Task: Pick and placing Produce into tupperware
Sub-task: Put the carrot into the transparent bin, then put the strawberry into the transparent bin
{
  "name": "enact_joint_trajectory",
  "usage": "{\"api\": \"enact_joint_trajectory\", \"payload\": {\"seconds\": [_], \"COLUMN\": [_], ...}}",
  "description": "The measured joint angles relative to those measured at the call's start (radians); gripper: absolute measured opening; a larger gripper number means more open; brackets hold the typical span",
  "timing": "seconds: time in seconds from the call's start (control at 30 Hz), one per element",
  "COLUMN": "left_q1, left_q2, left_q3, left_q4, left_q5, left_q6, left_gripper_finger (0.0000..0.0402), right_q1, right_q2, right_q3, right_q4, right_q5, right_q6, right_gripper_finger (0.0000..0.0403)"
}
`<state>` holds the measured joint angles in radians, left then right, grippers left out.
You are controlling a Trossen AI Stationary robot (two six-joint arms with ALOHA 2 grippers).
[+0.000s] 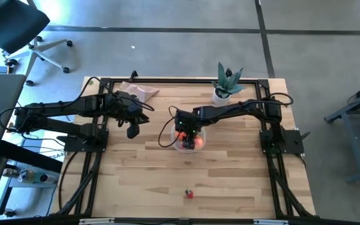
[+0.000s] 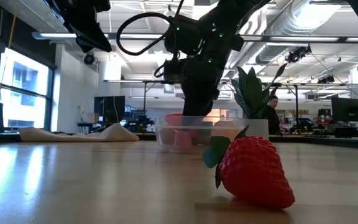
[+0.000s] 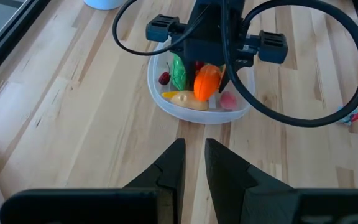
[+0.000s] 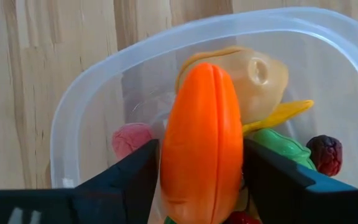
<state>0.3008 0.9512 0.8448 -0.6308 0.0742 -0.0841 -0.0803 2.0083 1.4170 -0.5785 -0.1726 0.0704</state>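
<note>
The clear round tupperware stands mid-table and holds a green pepper, a yellow piece, a pink piece, a dark red berry and a tan piece. My right gripper hangs right over it, shut on an orange, carrot-like piece. The red strawberry lies on its side near the table's near edge. My left gripper hovers to the left of the tupperware, pointing at it, with a narrow gap between its fingers and nothing in them. My right gripper pinches the orange piece by its long sides between the two fingers, coming from above and pointing down. The piece stands roughly upright inside the tupperware's rim. Whether its lower end rests on the other pieces, I cannot tell.
A spiky green plant in a white pot stands at the far edge, right of centre. A beige cloth lies at the far left. Black frame rails run along the table's sides. Bare wood lies between the tupperware and the strawberry.
</note>
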Motion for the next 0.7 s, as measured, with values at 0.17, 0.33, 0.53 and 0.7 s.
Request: {"api": "enact_joint_trajectory", "payload": {"seconds": [0.17, 0.33, 0.53, 0.7], "left_q1": [0.000, 0.000, 0.000, 0.000], "left_q2": [0.000, 0.000, 0.000, 0.000], "left_q3": [0.000, 0.000, 0.000, 0.000], "left_q4": [0.000, 0.000, 0.000, 0.000], "left_q5": [0.000, 0.000, 0.000, 0.000], "left_q6": [0.000, 0.000, 0.000, 0.000], "left_gripper_finger": [0.0051, 0.0051, 0.0051, 0.0051], "right_q1": [0.000, 0.000, 0.000, 0.007], "right_q2": [-0.001, -0.035, -0.124, -0.217], "right_q3": [0.001, 0.002, 0.002, 0.003], "right_q4": [-0.001, -0.015, -0.034, -0.116], "right_q5": [0.000, 0.000, 0.009, -0.026], "right_q6": [-0.001, -0.001, 0.000, 0.011], "right_gripper_finger": [0.0226, 0.0227, 0.0227, 0.0227]}}
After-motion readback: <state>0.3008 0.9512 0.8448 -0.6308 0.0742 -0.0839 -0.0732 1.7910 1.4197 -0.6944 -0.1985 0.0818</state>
